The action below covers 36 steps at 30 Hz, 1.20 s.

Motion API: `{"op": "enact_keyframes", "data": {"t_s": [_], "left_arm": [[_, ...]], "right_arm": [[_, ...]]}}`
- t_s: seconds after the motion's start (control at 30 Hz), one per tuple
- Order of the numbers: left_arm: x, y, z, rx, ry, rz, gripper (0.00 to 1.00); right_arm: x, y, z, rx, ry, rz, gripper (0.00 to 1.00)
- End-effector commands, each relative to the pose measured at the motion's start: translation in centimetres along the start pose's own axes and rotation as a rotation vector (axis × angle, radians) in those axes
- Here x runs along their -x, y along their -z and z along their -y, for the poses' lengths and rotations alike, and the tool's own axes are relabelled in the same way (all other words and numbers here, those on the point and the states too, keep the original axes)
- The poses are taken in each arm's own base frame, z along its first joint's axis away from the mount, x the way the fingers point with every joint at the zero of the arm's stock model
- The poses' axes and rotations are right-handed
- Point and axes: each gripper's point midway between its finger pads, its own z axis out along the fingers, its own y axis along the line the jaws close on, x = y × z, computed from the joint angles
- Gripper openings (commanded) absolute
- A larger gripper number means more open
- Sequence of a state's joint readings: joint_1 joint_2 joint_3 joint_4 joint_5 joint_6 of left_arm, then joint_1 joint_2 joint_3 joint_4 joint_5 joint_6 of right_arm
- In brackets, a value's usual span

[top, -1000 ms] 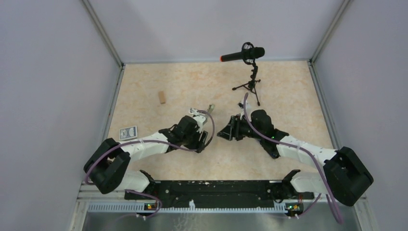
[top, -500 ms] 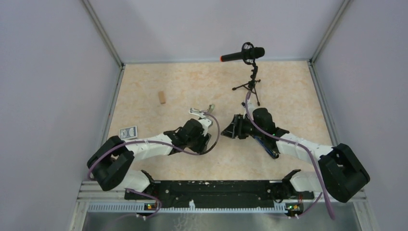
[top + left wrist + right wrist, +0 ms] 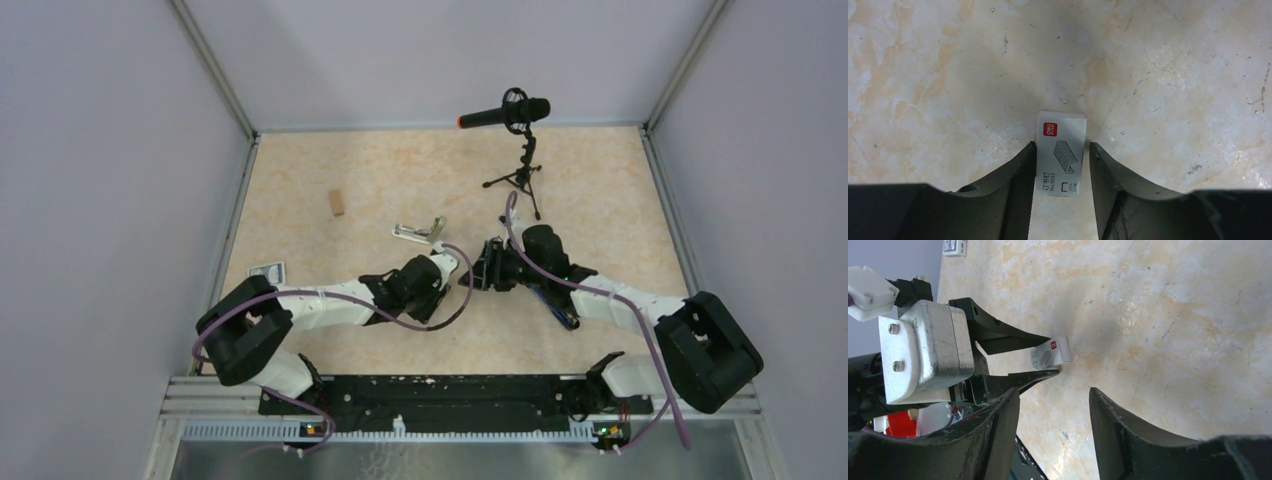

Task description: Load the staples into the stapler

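The staples box (image 3: 1060, 152) is a tiny white box with a red mark, lying flat on the table. My left gripper (image 3: 1061, 145) is open and straddles it: the left finger touches its edge, the right finger stands a little off. In the right wrist view the box (image 3: 1050, 354) sits between the left gripper's fingertips, just ahead of my right gripper (image 3: 1054, 395), which is open and empty. The pale stapler (image 3: 418, 232) lies opened on the table, behind and to the left of the left gripper (image 3: 455, 264). The right gripper (image 3: 480, 271) faces the left one closely.
A microphone on a small tripod (image 3: 520, 150) stands behind the right arm. A brown wooden block (image 3: 338, 203) lies at the back left. A blue-patterned card pack (image 3: 266, 271) lies by the left arm. A blue bar (image 3: 556, 306) lies under the right forearm.
My left arm has shifted slightly right, away from the stapler, which now lies fully in view, and its gripper has narrowed around the staples box. The right gripper has shifted slightly towards it.
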State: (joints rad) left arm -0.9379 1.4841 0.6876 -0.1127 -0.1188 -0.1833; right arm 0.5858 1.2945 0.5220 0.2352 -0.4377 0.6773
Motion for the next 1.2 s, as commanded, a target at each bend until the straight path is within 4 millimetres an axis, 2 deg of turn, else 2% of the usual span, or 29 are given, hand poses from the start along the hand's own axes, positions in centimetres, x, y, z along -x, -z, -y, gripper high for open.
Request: {"op": "enact_keyframes", "data": {"t_s": [0.0,0.23,0.3,0.5,0.67,0.77,0.93,1.17], "left_arm": [[0.7,0.0,-0.3,0.052,-0.023,0.009,0.48],[0.6,-0.3,1.4,0.011,-0.105,0.001,0.43],[0.6,-0.5,1.9,0.002,-0.132,0.002,0.40],[1.2,-0.4,2.8,-0.012,-0.169,0.027,0.38],[2.5,0.4,3.2,-0.037,-0.145,0.109,0.36],[2.5,0.8,3.3,-0.054,-0.143,0.134,0.38],[4.3,2.0,3.9,-0.094,-0.127,0.245,0.38],[5.2,3.5,4.3,-0.135,-0.131,0.342,0.38]], "right_arm": [[1.7,0.7,-0.6,0.004,0.023,0.057,0.53],[2.1,1.1,0.3,-0.024,0.002,0.071,0.54],[1.8,0.9,0.4,-0.018,-0.003,0.062,0.55],[0.8,0.3,0.8,0.004,-0.025,0.035,0.55],[0.2,0.1,1.2,0.000,-0.027,0.013,0.55],[-0.1,0.1,1.3,0.001,-0.025,0.002,0.55],[-0.7,-0.1,1.4,0.014,-0.025,-0.026,0.58],[-0.8,-0.6,0.6,0.069,-0.030,-0.058,0.60]]}}
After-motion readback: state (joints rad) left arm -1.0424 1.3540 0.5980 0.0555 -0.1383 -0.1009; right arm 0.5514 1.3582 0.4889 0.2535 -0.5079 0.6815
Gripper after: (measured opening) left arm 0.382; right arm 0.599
